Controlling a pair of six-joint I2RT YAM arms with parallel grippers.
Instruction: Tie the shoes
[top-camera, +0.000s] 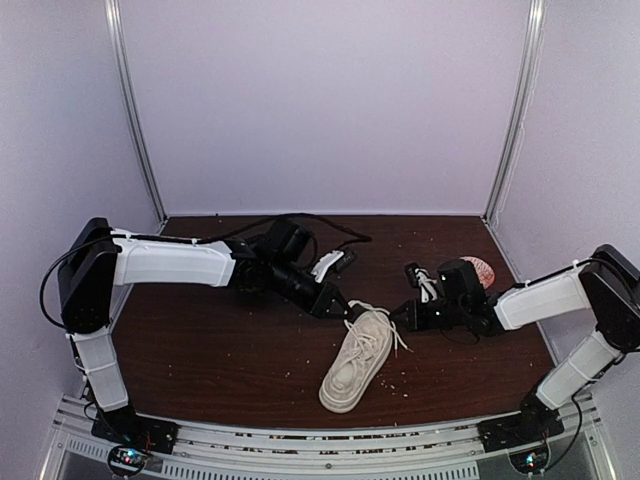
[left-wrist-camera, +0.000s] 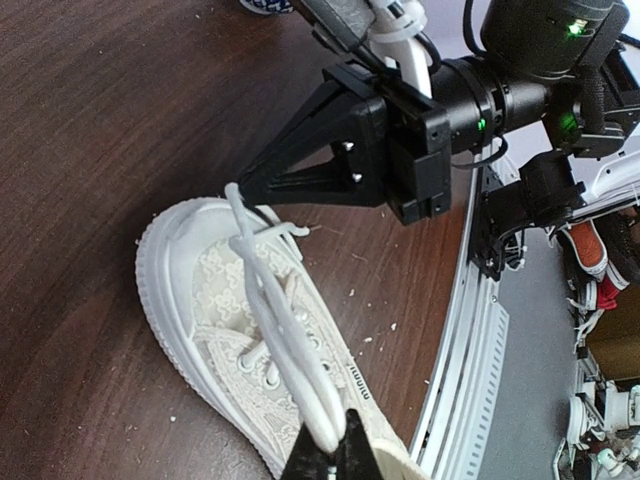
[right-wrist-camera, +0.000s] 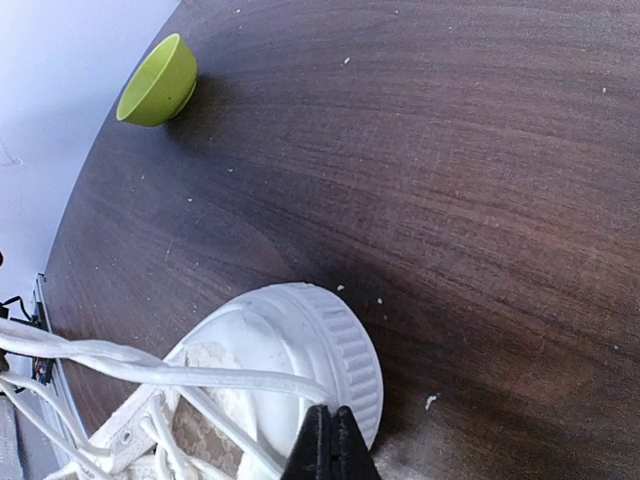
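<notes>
Left gripper (top-camera: 332, 300): fingers closed, pinching the lace (left-wrist-camera: 285, 340). In my left wrist view the white strands run up from between my fingertips, over the eyelets, towards the other arm. They look doubled, but I cannot tell whether that is a folded loop or two separate ends.

Shoe (top-camera: 355, 365): lies on its sole mid-worktop (top-camera: 220, 340), nearer the near edge than the far one. It sits at an angle, with the heel towards the near edge and the ribbed toe cap pointing to the far right. Both grippers hang over the toe end, just beside each other.

Right gripper (top-camera: 405, 312): closed as well. The left wrist view shows its tips nipping the lace just above the toe. In its own view a strand leads straight into the shut fingers.

Right far corner: a pink bowl (top-camera: 480, 268), well apart from the shoe and not involved.

Step in hand, my reading: I have lace in both grippers and stretched between them, and I see no knot or bow over the tongue. I am at the start of the tie, before the first crossing.

Next move calls for:
- Carrying one strand across the other without letting either slip.
- Keeping the pull gentle, since nothing pins the shoe and a hard tug would likely drag or roll it.
- Checking which strand is which before the arms cross.
</notes>
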